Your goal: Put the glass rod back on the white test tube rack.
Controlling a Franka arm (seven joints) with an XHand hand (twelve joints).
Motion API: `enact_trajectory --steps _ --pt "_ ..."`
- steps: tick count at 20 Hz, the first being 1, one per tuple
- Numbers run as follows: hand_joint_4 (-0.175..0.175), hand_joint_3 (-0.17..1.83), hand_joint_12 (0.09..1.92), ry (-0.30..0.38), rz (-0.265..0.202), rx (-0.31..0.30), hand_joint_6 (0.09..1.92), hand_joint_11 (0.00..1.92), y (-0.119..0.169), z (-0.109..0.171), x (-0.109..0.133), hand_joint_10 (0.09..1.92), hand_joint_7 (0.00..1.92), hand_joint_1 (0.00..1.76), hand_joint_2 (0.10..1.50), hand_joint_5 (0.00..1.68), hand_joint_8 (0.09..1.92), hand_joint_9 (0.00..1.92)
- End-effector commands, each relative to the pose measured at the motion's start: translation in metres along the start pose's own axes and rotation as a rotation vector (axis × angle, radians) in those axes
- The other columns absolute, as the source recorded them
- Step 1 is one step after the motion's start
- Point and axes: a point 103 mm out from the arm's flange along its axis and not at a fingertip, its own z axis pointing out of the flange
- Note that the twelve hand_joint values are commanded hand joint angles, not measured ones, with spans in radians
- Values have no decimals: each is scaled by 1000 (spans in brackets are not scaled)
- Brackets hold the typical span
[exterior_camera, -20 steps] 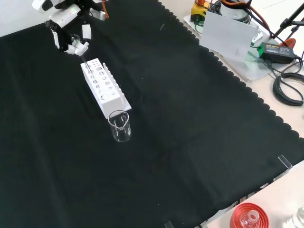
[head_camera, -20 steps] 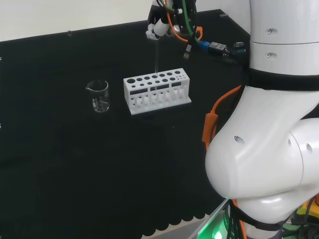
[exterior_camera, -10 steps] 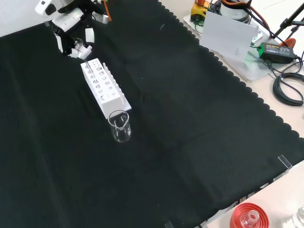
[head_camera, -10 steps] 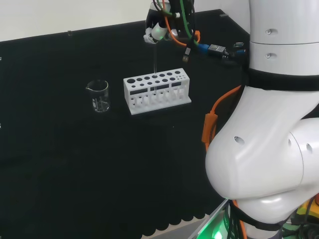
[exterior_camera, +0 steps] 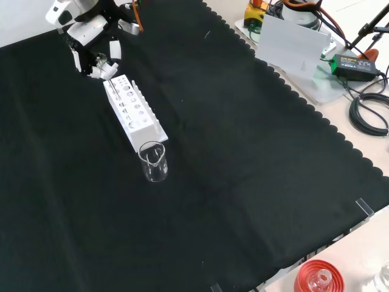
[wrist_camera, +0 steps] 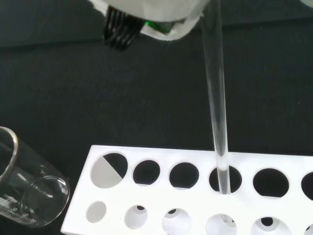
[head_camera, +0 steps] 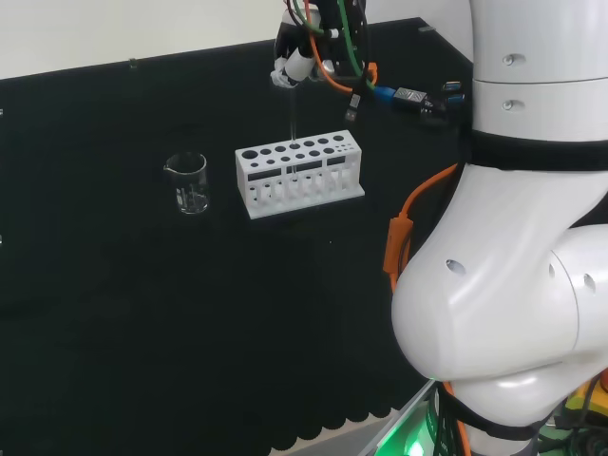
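The white test tube rack (head_camera: 285, 157) stands on the black cloth, with rows of round holes on top. The glass rod (head_camera: 294, 114) stands almost upright over it. In the wrist view the rod (wrist_camera: 217, 112) runs down into one hole of the rack (wrist_camera: 146, 196). The hand (head_camera: 296, 52) hovers right above the rack, fingers curled and pinching the rod's top end. In the front view the hand (exterior_camera: 90, 30) is above the far end of the rack (exterior_camera: 141, 125).
A clear beaker (head_camera: 191, 185) stands to the rack's left in the head view, and just in front of the rack (exterior_camera: 154, 163) in the front view. A red ribbed stand (exterior_camera: 316, 278), a white board and cables lie off the cloth's edge.
The hand has shifted slightly left in the head view and tilted, still at the rod's top. The rack and beaker have not moved.
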Motion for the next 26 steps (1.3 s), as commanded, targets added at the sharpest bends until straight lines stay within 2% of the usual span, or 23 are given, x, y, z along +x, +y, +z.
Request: enact_trajectory --steps 1,14,17,20,21,23,26 --pt "-175 789 737 19 5 -3 1029 1673 3 3 -4 588 1560 1191 679 1094 853 1761" --pt "-175 791 736 41 11 18 1028 1681 -1 15 -15 584 1552 1189 677 1095 847 1756" --pt "-175 718 709 39 4 26 1029 1700 -4 10 -13 570 1541 1183 722 1071 830 1755" --pt "-175 609 642 38 -3 37 908 1737 -8 5 -10 509 1247 1273 742 1101 851 1761" --pt "-175 620 606 38 -5 36 913 1767 -10 4 -9 469 1268 1263 694 1005 794 1777" --pt "-175 772 531 48 -5 34 958 1833 -14 1 -8 377 1297 1244 557 816 691 1816" --pt "-175 884 471 46 -2 37 984 1906 -19 -3 -8 237 1262 1236 462 641 642 1877"
